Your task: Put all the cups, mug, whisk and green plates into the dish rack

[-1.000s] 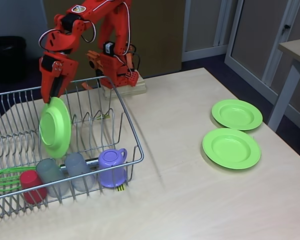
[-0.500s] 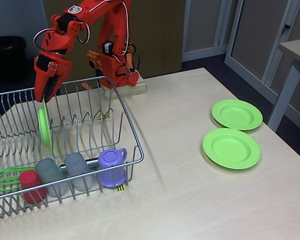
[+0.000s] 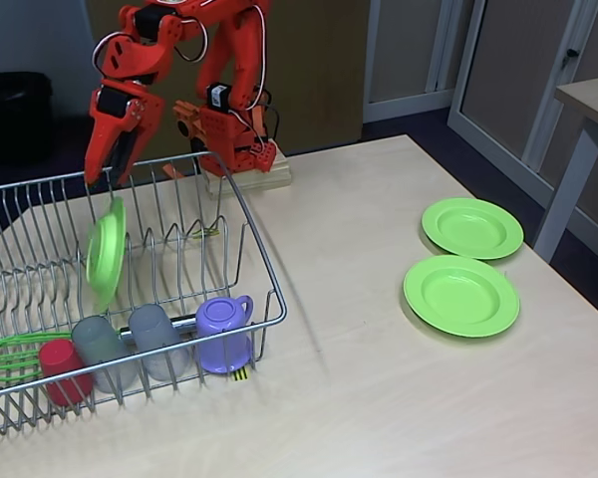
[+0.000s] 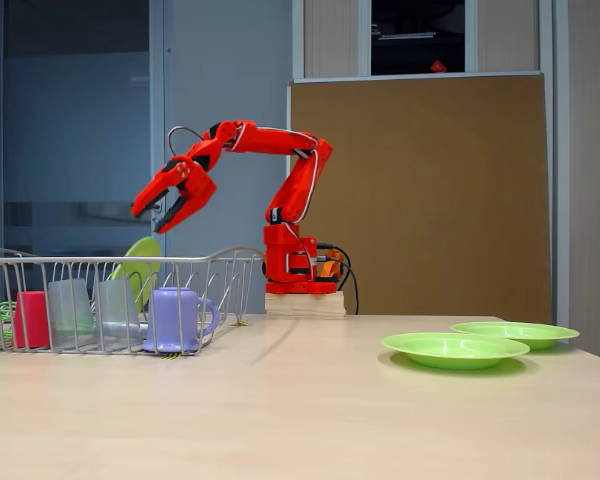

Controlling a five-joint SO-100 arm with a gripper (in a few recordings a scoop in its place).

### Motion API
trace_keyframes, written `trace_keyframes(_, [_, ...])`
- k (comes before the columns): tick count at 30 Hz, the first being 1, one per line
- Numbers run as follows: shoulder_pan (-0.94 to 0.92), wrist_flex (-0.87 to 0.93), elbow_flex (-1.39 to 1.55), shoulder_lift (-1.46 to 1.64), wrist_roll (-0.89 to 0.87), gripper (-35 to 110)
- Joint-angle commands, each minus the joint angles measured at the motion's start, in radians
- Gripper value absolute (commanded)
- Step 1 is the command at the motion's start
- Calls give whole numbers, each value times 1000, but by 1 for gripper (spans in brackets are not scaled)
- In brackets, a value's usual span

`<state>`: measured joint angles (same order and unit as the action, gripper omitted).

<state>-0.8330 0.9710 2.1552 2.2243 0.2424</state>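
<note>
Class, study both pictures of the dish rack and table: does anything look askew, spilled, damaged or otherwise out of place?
Only one thing: the green plate in the dish rack stands on edge but leans, tilted between the prongs rather than upright. The open gripper is above it, apart. Nothing looks spilled or broken; two plates lie flat on the table.

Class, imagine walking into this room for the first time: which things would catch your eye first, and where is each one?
The bright red arm at the table's far side stands out, its gripper open above the silver dish rack. Inside the rack a lime-green plate stands on edge among the prongs, with a red cup, two grey cups and a purple mug along the front. Two more green plates lie flat on the table, to the right in both fixed views.
</note>
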Motion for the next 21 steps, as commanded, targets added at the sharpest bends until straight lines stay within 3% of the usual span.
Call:
trace_keyframes(1, [72,54,-28,91,46,15])
trace_keyframes(5, [262,66,49,167,21,15])
trace_keyframes(10, [581,61,156,212,-129,24])
trace_keyframes(21, [1083,-63,143,37,-279,13])
